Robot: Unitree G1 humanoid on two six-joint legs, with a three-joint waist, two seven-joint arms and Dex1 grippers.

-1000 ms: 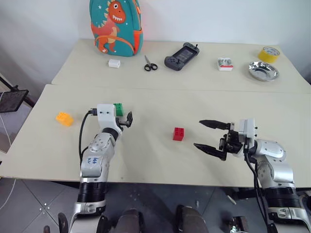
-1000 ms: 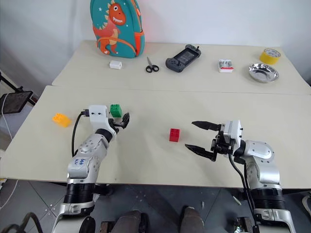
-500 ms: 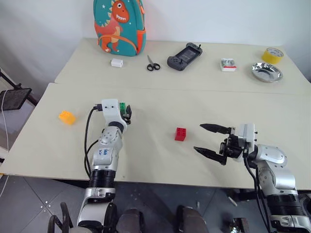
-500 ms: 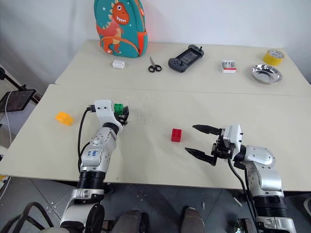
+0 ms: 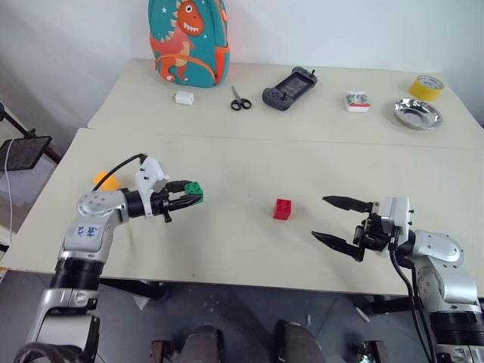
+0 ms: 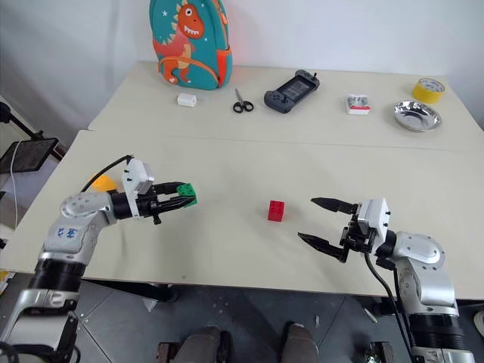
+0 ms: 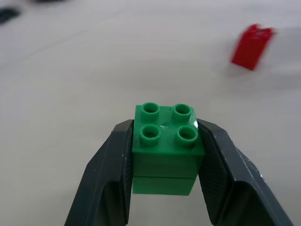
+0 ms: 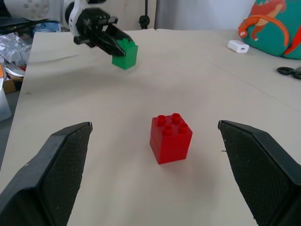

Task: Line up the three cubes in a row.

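Observation:
My left gripper is shut on the green cube and holds it just above the table, studs up, fingers pointing toward the table's middle. The red cube stands alone on the table between my two grippers. To its right, my right gripper hovers low with its jaws wide open and nothing between them, facing the red cube. The orange-yellow cube lies near the left edge, partly hidden behind my left arm.
On the far table stand a dinosaur backpack, a small white block, scissors, a game controller, a red-and-white box, a metal bowl and yellow tape. A seam divides the two tables.
My left gripper closed on the green cube, lifted it off the table and swung round to point right. The right gripper stayed open and hardly moved.

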